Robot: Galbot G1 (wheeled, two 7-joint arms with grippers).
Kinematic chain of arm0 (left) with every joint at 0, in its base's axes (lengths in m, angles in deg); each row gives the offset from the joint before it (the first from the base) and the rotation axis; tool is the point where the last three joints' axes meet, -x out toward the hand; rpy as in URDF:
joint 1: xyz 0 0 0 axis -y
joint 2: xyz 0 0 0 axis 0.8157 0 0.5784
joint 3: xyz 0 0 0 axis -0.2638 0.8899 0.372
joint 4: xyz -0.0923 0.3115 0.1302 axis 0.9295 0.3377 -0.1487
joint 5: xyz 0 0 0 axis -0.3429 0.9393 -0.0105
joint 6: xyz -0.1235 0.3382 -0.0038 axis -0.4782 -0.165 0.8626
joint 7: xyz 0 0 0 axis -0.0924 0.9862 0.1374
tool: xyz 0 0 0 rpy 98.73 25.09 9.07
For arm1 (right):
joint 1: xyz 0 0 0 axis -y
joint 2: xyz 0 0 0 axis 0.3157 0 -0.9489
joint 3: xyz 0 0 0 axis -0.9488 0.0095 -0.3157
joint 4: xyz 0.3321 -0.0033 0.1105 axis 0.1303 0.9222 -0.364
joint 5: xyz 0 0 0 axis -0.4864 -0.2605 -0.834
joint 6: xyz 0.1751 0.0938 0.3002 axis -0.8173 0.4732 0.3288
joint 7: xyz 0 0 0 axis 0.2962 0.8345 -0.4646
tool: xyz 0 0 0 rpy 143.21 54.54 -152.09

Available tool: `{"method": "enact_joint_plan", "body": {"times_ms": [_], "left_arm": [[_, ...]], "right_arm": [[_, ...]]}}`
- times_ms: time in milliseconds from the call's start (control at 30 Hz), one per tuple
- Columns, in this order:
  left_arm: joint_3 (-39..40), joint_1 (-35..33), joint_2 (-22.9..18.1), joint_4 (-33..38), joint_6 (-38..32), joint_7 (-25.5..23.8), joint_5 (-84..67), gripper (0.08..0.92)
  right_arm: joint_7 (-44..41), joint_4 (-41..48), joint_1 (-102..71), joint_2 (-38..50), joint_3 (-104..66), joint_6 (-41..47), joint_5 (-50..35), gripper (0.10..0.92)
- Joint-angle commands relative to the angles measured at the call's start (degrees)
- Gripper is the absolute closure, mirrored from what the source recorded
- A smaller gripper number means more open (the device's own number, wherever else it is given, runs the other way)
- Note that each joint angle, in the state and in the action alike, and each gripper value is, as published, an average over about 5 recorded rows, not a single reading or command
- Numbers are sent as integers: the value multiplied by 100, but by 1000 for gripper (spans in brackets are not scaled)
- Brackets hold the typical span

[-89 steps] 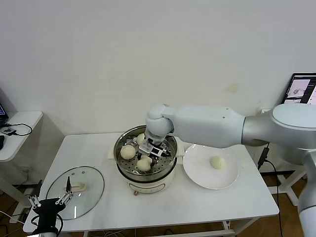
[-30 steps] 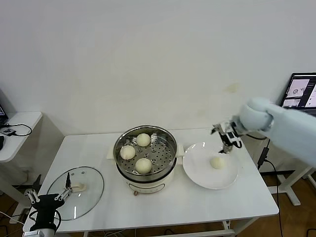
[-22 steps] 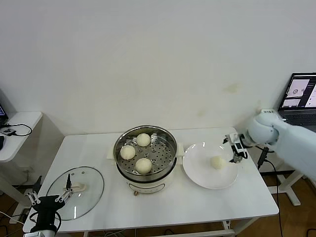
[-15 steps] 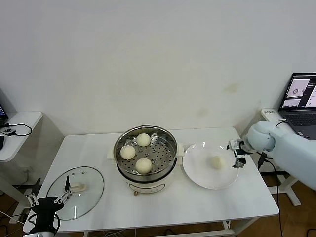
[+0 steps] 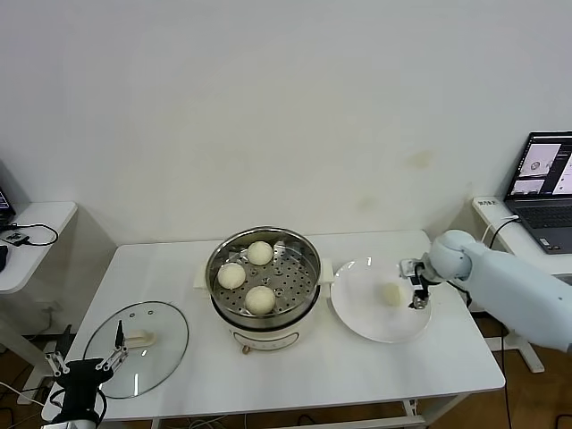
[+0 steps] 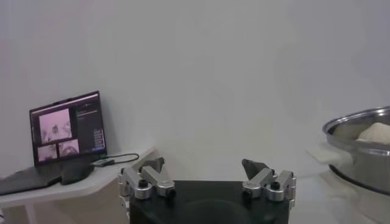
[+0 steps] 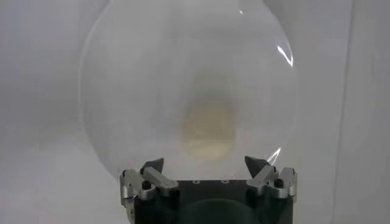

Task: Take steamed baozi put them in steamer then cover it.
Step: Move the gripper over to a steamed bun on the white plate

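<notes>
Steamed baozi [image 5: 391,293] alone on white plate [image 5: 362,317], right claw [image 5: 415,284] released beside it, left claw [image 5: 82,370] released.

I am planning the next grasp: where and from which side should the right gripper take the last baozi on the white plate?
Grip the baozi across its widest middle, coming from the plate's right edge where the open right gripper faces it; round and free-standing.

white table [image 5: 295,366], plate [image 5: 380,322], perhaps laptop [image 5: 545,192]

No readable text; laptop screen [image 5: 545,167] shows windows, lettering too small.
</notes>
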Motion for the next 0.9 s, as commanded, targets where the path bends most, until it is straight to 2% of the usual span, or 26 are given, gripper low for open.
{"method": "enact_joint_plan", "body": {"times_ms": [33,400,900], "left_arm": [[6,7,0,-15,-5,-2,-3,177],[26,43,-9,-63,-11,-2,-5,177],[27,34,-16,-42,-11,-3,-11,177]], "right_arm": [[42,323,-145,-294,-89,3,128,203],[76,543,-149,-437,-126,0,188,230],[5,666,-170,-515,-131,14,231,309]]}}
